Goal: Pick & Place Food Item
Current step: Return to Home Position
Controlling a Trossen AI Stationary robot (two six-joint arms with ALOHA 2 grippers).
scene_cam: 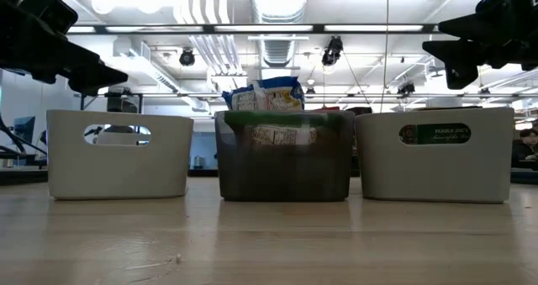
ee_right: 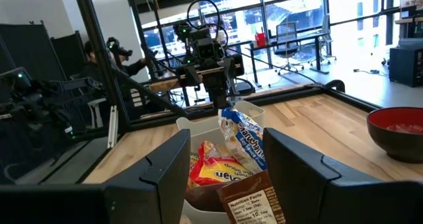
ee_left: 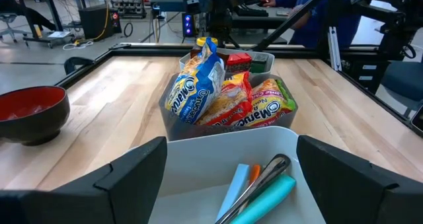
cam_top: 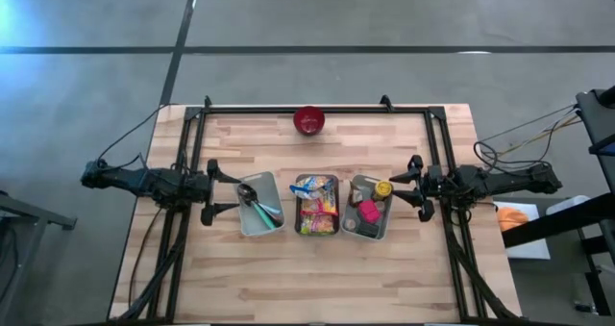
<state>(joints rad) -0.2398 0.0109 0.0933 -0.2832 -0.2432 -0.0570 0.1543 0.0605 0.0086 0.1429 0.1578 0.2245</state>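
Three bins stand in a row at the table's middle. The left white bin (cam_top: 259,204) holds utensils (ee_left: 254,184). The dark middle bin (cam_top: 317,205) is packed with noodle packets (ee_left: 225,95). The right bin (cam_top: 368,207) holds mixed food items, among them a brown packet (ee_right: 254,197). A red bowl (cam_top: 308,120) rests on its base near the far edge. My left gripper (cam_top: 213,191) hovers open just left of the utensil bin. My right gripper (cam_top: 414,185) hovers open just right of the food bin. Neither gripper has anything between its fingers.
A black frame (cam_top: 317,110) runs along the table's far edge and down both sides by the arm bases. Bare wood lies in front of the bins toward the near edge (cam_top: 317,278). In the wrist views, people sit at desks in the room beyond the table.
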